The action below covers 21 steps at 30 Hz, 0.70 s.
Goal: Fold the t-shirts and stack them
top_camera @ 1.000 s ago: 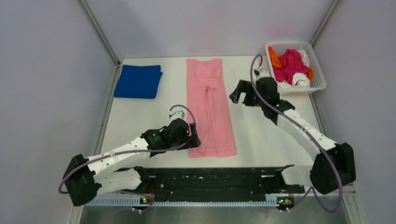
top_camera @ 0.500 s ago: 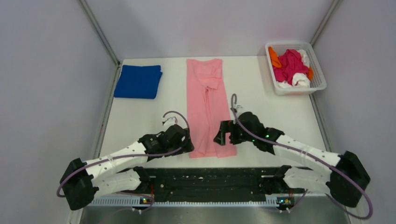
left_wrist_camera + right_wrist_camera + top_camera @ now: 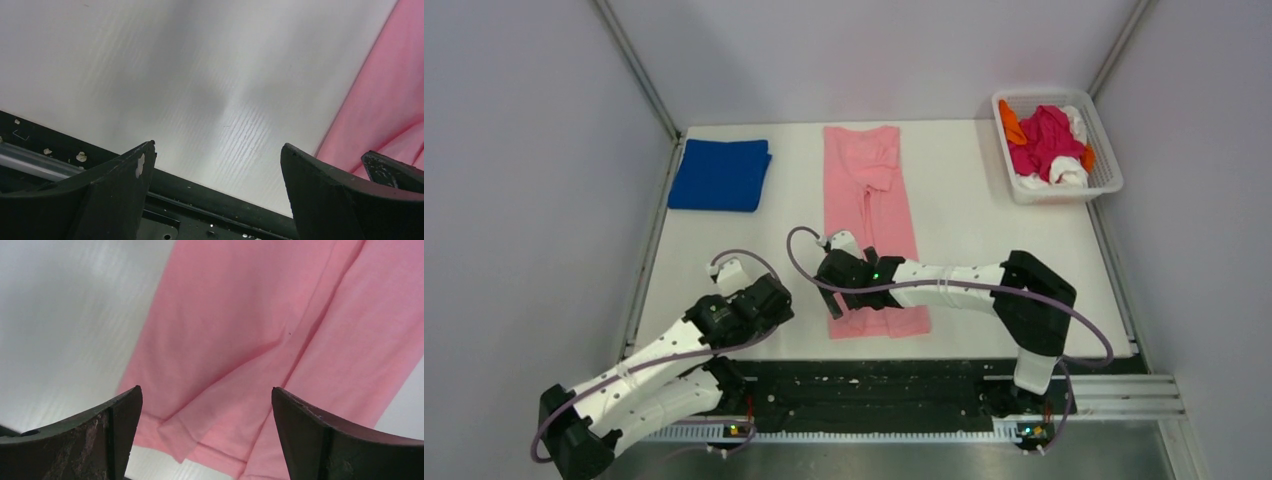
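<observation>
The white surface (image 3: 984, 230) carries the whole job. Down its middle, from 12 o'clock towards 6, lies the pink t-shirt (image 3: 869, 225), narrowed into a long strip with its sleeves turned in. At 10 o'clock the blue t-shirt (image 3: 720, 175) sits as a finished folded square. At 2 o'clock the basket (image 3: 1064, 193) holds a heap of shirts (image 3: 1042, 140) in magenta, orange and white, not yet touched.

So I take the pink one to be mid-fold: the lengthwise folds look done and the crosswise fold is still to come. The right tool (image 3: 831, 297) hangs over the strip's near-left corner, at about 7 o'clock, jaws spread wide and gripping nothing; its own camera shows the hem (image 3: 200, 447) lying between the open fingers. The left tool (image 3: 771, 300) is further out at 8 o'clock, just as wide open and empty, over bare surface beside the cloth. The next move, as I read it, needs the right tool to drop and close on that hem corner, with the far corner caught too, so the end lifts evenly towards 12.

A second ago the right tool was up at 1 o'clock beside the strip; it has swept down and across. The left tool has backed off the cloth's edge. The shirt itself hasn't shifted.
</observation>
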Tool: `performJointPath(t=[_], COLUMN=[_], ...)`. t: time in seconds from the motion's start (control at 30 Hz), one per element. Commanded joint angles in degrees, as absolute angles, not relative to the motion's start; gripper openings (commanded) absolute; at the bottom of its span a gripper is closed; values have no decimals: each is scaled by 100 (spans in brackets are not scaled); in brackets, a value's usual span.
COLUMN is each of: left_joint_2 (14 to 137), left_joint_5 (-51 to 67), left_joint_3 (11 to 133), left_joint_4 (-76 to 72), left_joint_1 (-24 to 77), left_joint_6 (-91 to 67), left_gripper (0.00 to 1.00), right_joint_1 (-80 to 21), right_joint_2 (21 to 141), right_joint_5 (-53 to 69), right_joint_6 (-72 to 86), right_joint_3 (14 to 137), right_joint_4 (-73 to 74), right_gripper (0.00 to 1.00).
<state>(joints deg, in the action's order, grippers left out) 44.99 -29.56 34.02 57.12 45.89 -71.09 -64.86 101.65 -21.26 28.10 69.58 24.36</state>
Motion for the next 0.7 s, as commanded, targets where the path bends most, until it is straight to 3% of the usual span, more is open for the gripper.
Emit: performJointPath(t=[0.0,0.67], left_joint_2=[4344,4471], left_joint_5=[-3475,-3583], left_joint_3=[3622,3683], left_joint_4=[6079,5899], left_joint_1=[4555,4545], left_joint_6=[-7442,-7272], left_gripper=[99,99], right_joint_1=[-6515,-6576], right_joint_2=[10373,9866], right_joint_5=[-2612,-3145], right_joint_6=[2838,3246], right_joint_3=[7144,6638], right_joint_4=[2954,3707], right_gripper=[99,99])
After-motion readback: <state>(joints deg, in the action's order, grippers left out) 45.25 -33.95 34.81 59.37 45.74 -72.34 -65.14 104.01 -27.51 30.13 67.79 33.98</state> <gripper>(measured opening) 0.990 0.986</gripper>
